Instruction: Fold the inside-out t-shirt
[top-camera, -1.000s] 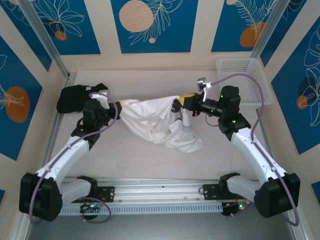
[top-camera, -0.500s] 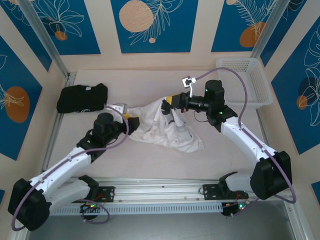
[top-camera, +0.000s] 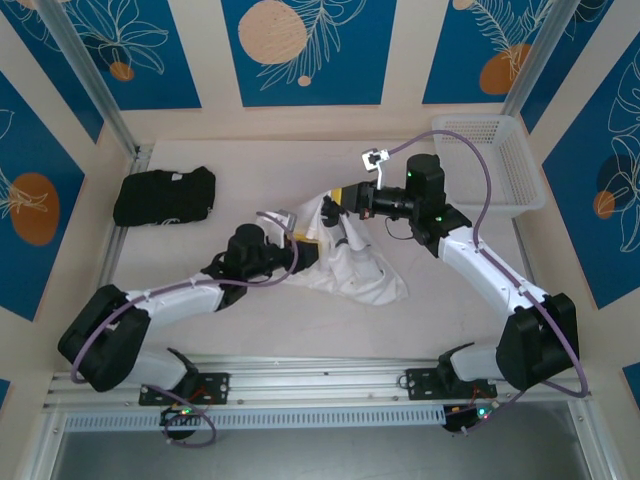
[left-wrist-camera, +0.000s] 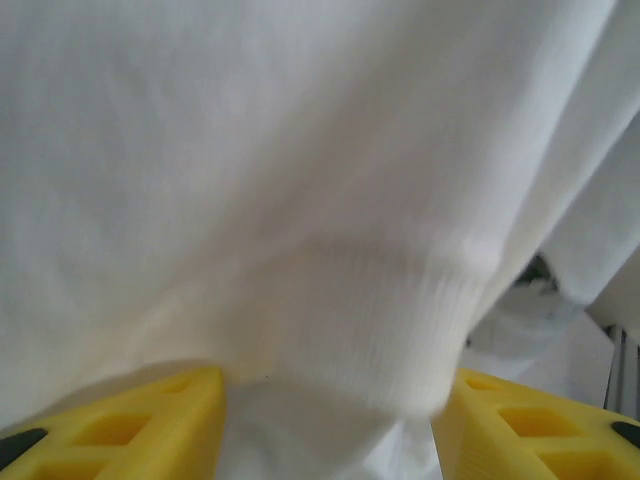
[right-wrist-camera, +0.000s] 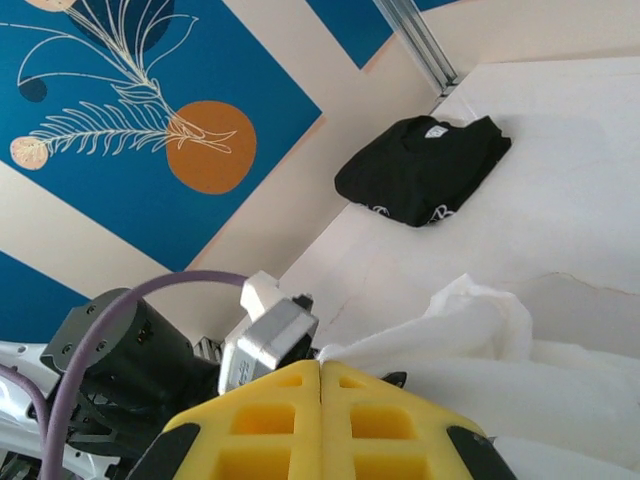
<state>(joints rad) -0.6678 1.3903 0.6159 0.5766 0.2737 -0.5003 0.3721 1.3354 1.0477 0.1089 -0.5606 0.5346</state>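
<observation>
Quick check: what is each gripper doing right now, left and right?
Left gripper: open, with the shirt hem hanging between its fingers, not clamped.
Right gripper: closed, pinching the shirt.

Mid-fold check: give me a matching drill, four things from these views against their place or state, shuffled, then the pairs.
1 left gripper
2 right gripper
3 black garment
4 basket

A far right of table
B shut on t-shirt
C far left, folded
D open

Pairs: 1-D, 2-B, 3-C, 4-A
</observation>
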